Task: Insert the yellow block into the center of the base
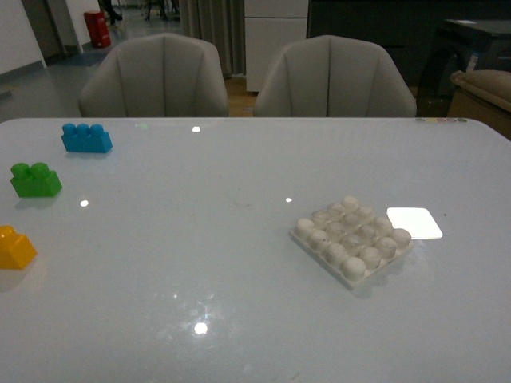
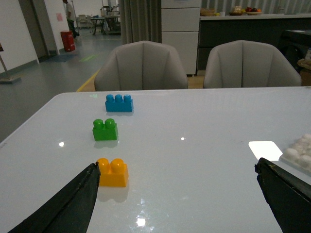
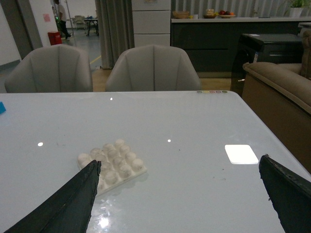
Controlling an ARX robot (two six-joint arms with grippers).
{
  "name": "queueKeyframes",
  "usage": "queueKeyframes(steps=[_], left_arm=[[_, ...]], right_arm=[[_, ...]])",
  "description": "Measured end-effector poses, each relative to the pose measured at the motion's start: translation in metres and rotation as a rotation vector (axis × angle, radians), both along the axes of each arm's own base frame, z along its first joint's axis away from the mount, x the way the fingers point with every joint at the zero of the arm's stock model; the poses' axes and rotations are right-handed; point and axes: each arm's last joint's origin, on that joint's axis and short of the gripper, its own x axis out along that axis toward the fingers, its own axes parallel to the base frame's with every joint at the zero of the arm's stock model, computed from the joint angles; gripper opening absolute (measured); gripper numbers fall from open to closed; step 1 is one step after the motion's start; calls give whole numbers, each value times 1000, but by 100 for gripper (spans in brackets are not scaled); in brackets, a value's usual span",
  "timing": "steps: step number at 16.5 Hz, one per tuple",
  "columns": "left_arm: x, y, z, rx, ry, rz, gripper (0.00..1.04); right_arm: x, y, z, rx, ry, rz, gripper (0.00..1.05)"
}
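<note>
Front view: no arm is showing. The yellow block (image 1: 14, 248) is sitting at the left edge of the surface (image 1: 200, 271), partly cut off by the frame. The green brick (image 1: 35, 179) and blue brick (image 1: 86, 138) are lining up beyond it toward the far left corner. The base (image 1: 351, 239) is lying well apart, right of the middle, turned corner-on.

Left wrist view: the left claw (image 2: 177, 167) is hanging wide and empty, with the block just beside one finger, not between them. The reach seems to be starting: shift until the block is centred, grip its flat sides below the studs, and avoid the green brick.

Right wrist view: the right claw (image 3: 180, 162) is also gaping empty near the base. It may help to brace the base during pressing.
</note>
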Motion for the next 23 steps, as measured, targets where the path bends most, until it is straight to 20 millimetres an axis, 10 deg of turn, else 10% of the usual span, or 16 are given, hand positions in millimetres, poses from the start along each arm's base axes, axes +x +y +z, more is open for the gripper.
queueKeyframes(steps=[20,23], left_arm=[[0,0,0,0,0,0,98],[0,0,0,0,0,0,98]], right_arm=[[0,0,-2,11,37,-9,98],[31,-11,28,138,188,-197,98]])
